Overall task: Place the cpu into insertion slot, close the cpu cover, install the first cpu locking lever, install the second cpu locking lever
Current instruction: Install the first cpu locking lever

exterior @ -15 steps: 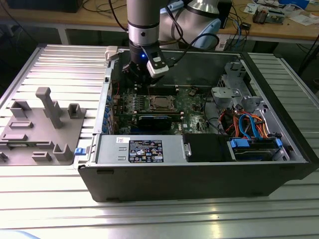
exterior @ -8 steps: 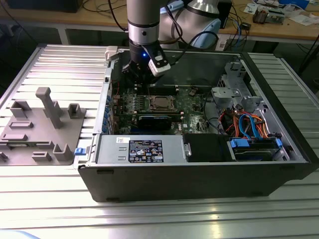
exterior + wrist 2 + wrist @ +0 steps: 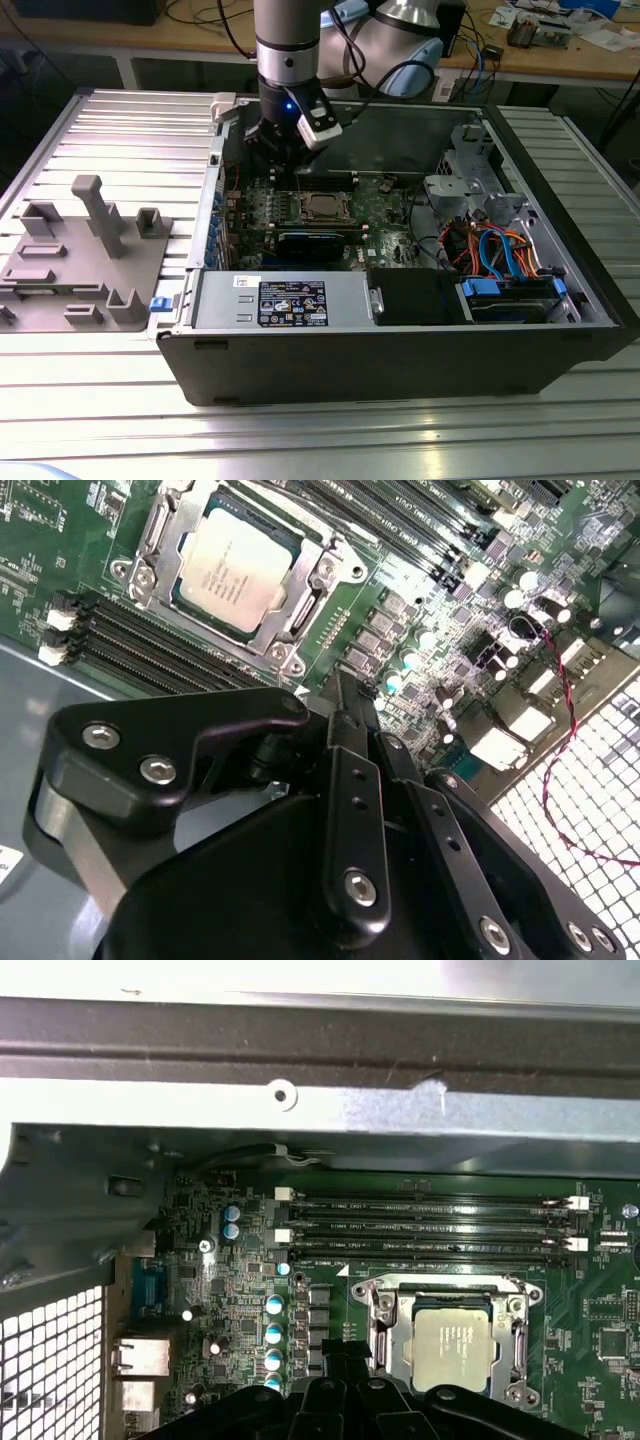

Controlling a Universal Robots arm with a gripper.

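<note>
Hovering end effector (image 3: 343,685) near cpu (image 3: 235,565)

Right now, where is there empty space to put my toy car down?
The ribbed metal table is bare in front of the computer case, and behind the grey tray on the exterior view's left. Inside the case it is crowded: motherboard, cables and the tool.

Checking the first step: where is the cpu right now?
The cpu lies in the insertion slot on the green motherboard, beside the long memory slots; it sits toward the exterior view's left in the open computer case.
</note>
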